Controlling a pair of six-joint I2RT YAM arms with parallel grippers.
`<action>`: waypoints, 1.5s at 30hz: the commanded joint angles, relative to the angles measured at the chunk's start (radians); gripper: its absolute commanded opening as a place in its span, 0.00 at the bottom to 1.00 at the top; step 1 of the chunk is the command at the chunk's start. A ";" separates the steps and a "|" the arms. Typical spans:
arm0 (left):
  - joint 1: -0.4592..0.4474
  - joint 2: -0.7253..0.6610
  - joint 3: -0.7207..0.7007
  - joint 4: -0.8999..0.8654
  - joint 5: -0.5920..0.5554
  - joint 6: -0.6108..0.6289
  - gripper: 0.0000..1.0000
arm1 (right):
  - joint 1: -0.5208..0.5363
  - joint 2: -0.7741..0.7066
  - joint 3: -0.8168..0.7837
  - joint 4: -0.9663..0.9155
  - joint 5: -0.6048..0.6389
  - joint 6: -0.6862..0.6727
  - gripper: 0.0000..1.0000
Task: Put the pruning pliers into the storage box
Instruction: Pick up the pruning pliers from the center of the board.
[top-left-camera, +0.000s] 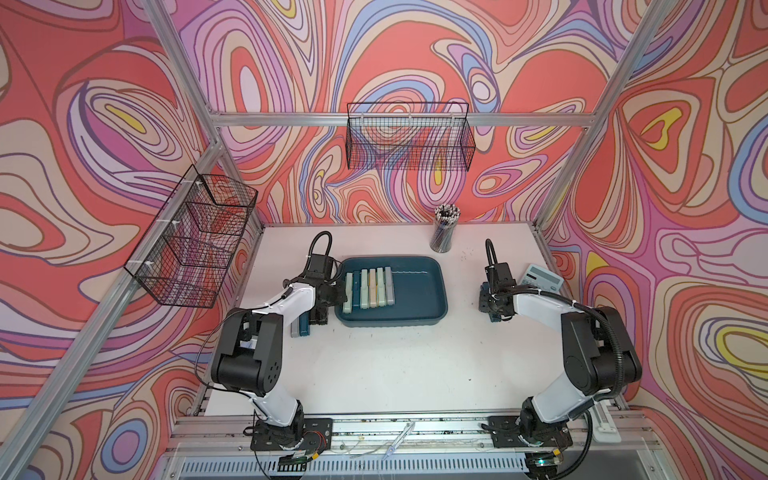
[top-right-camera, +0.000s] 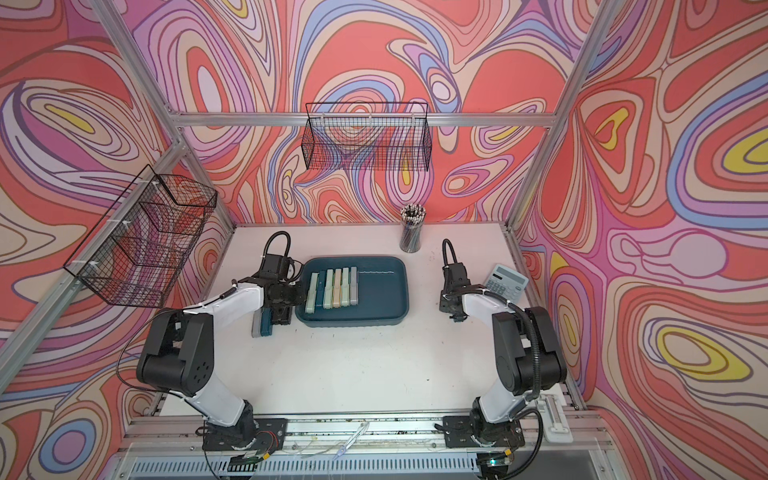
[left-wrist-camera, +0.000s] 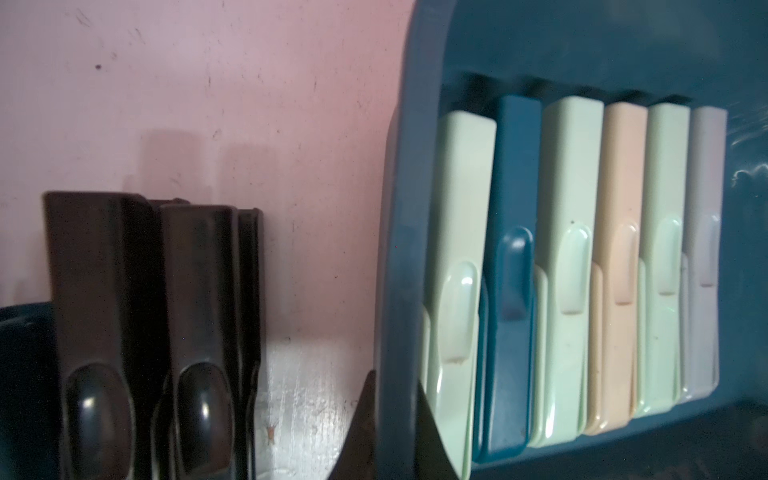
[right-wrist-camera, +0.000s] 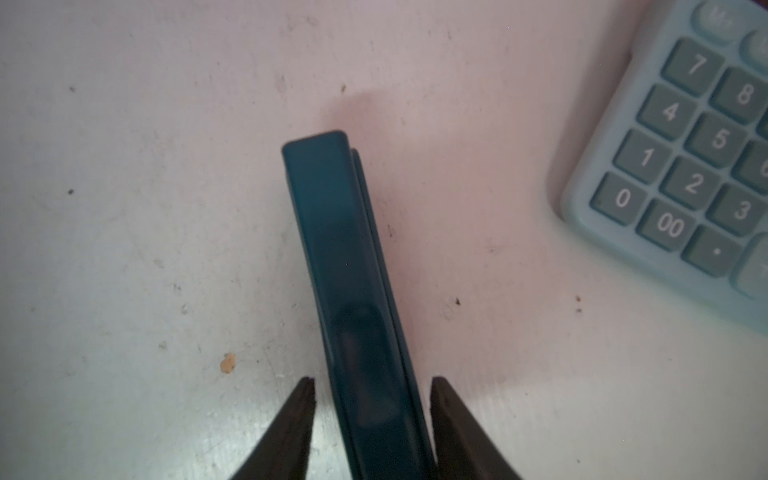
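Note:
The dark teal storage box lies mid-table. A row of several pruning pliers, mint, teal, beige and grey, lies against its left side. My left gripper is shut on the box's left rim. Just outside the box, under that arm, lie black pliers with a teal and a grey one. On the right, my right gripper is open. It straddles a teal-blue pliers on the table, with narrow gaps at the fingertips.
A pale blue calculator lies just right of the right gripper. A cup of pencils stands at the back. Black wire baskets hang on the back wall and the left frame.

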 joint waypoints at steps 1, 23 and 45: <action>-0.007 -0.042 0.010 0.078 0.025 0.002 0.00 | -0.007 0.004 -0.012 0.034 -0.021 -0.007 0.39; -0.008 -0.039 0.014 0.076 0.024 0.002 0.00 | 0.005 -0.145 0.077 -0.028 -0.172 0.048 0.19; -0.008 -0.034 0.017 0.084 0.043 -0.009 0.00 | 0.450 0.150 0.431 0.081 -0.215 0.223 0.20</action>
